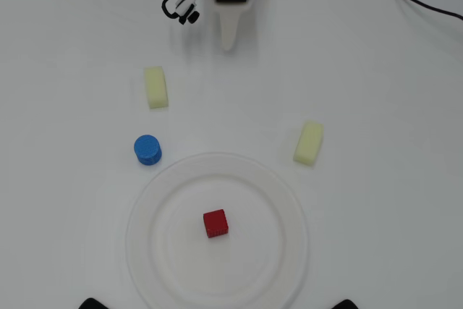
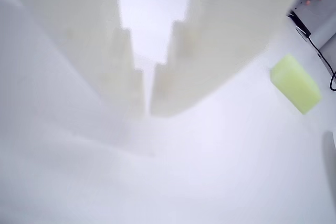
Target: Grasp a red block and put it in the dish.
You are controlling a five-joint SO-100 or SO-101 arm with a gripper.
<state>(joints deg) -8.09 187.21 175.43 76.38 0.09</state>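
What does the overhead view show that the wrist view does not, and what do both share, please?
Only the overhead view shows the red block lying inside the dish, the blue cylinder beside the dish's rim, and a second yellow block. Only the wrist view shows the gripper's two fingers close up, nearly together with nothing between them, plus a grey box at the far edge. Both show the gripper, the white table and probably the same yellow block, though which one cannot be confirmed.

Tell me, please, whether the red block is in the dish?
In: the red block sits inside the dish, near its centre.
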